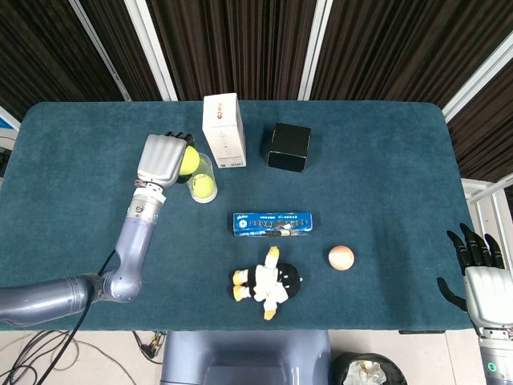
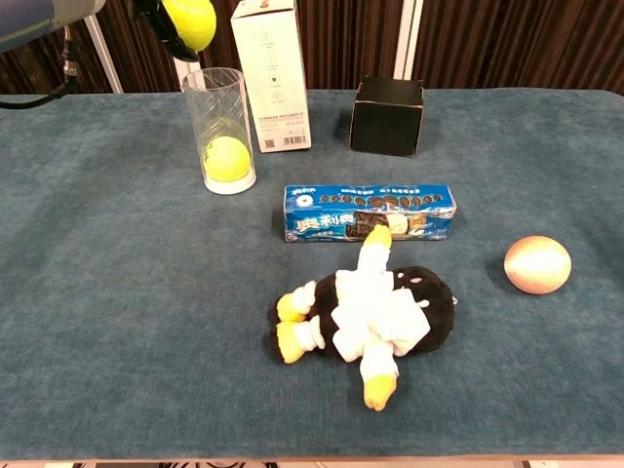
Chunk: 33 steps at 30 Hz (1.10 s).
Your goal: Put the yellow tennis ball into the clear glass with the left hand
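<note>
A: Where is the ball [image 2: 189, 21] now?

B: In the left hand [image 1: 163, 158], held up in the air above the glass [image 2: 221, 132] and slightly to its left in the chest view. The fingers curl around it from the far side. The glass already has another yellow ball [image 2: 227, 159] sitting at its bottom.

A: How will it handle?

B: My guess is light, springy and fuzzy. The felt should give the fingers good friction, so a modest squeeze is enough. It will likely bounce if dropped from height, especially onto the ball below.

A: And the glass?

B: Tall, narrow, and probably light and easy to tip. It stands just beside the white box [image 2: 272, 76]. The mouth looks only a little wider than the ball, so I would centre the ball over the rim and let go low.

A: Best place to grip?

B: Around the ball's upper half, leaving the underside free to enter the mouth.

A: The right hand [image 1: 483, 282]?

B: Idle at the table's [image 1: 385, 176] near right corner, fingers spread, holding nothing.
</note>
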Tool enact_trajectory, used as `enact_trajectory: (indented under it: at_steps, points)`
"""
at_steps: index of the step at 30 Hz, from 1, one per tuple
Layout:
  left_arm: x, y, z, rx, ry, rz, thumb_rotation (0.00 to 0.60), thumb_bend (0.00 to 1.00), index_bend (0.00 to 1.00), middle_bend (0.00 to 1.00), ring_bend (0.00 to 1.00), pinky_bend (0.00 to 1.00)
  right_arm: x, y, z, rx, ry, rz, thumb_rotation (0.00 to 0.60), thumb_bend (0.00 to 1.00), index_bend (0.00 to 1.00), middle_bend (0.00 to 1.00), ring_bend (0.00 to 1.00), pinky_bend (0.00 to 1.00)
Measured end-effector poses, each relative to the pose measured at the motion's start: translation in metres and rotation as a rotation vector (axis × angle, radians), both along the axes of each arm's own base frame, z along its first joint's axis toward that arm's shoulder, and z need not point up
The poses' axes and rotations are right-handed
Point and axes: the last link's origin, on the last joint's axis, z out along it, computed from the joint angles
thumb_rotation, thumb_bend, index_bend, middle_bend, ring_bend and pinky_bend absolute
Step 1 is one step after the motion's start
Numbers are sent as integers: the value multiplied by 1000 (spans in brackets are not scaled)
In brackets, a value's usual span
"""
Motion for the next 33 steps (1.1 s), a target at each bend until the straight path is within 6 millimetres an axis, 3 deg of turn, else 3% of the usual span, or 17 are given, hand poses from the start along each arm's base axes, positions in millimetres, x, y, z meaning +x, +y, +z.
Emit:
enact_trajectory:
  at_steps: [9, 22, 33]
  points:
    - [-7, 3, -2, -24, -2, 48, 600, 103, 360, 335, 351, 549, 0, 0, -1, 4, 4, -1, 600, 351, 132, 35, 107, 54]
    - [5, -4, -2, -44, -7, 6, 600, 43, 317, 217, 218, 448, -1, 0, 0, 1, 0, -3, 600, 352, 132, 35, 108, 54]
    - [9, -23, 31, 41, -9, -51, 600, 34, 218, 109, 110, 298, -1, 0, 1, -1, -7, -1, 600, 352, 132, 35, 108, 53]
